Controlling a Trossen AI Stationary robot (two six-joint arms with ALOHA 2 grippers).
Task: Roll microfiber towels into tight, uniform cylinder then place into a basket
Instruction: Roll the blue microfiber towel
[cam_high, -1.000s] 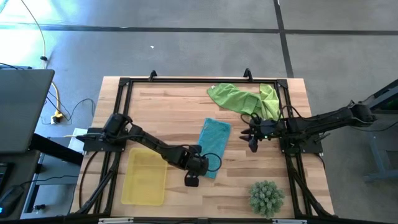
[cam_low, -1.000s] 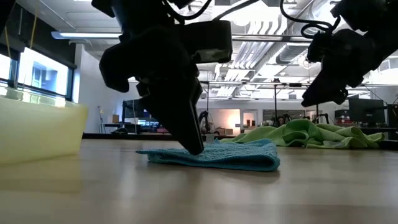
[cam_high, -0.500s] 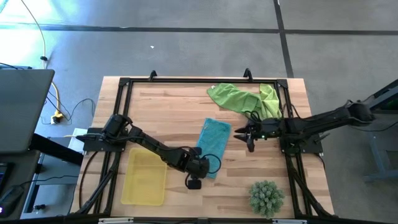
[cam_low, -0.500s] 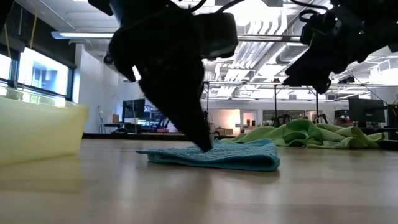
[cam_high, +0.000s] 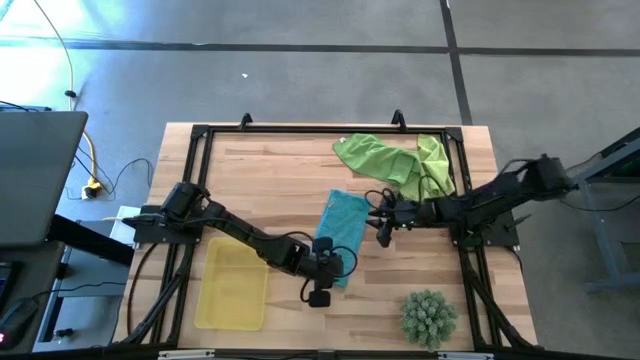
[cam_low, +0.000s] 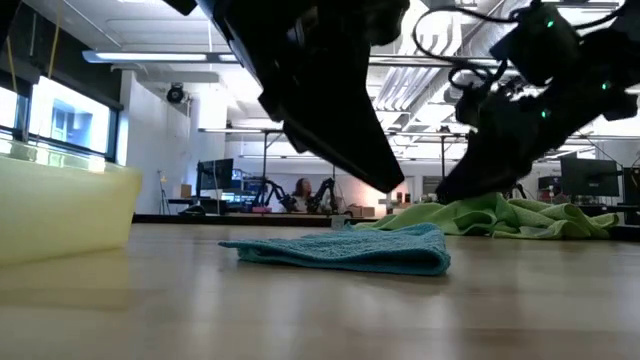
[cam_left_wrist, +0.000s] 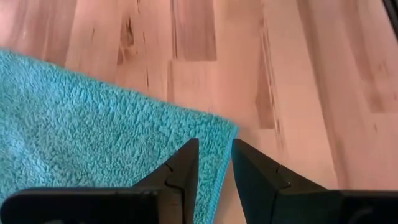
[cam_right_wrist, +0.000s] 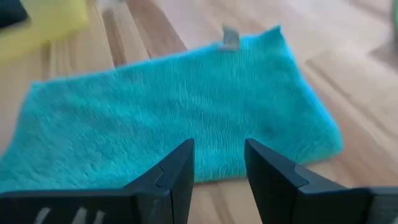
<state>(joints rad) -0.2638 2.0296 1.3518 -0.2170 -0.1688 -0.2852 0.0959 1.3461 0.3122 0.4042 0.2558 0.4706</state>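
Observation:
The teal towel (cam_high: 346, 222) lies flat on the wooden table, a white tag at one edge (cam_right_wrist: 230, 37). My left gripper (cam_left_wrist: 214, 152) hovers over the towel's near right corner (cam_left_wrist: 229, 129). Its fingers are a narrow gap apart and its tip (cam_low: 395, 185) is clear of the cloth. My right gripper (cam_high: 383, 232) is open and hangs just above the towel's right edge (cam_right_wrist: 219, 155). A lime green towel lies crumpled at the far right. The yellow basket (cam_high: 232, 285) stands at the near left.
A spiky green ball-shaped plant (cam_high: 428, 315) sits at the near right. A black frame (cam_high: 300, 130) runs round the table's edges. Bare wood lies between the basket and the teal towel, and along the far left.
My left gripper has risen off the teal towel's near end and tipped toward level, its fingertip now clear of the cloth. My right gripper has gone toward the table's left and down, up to the towel's right edge. The towel has kept its place and shape.

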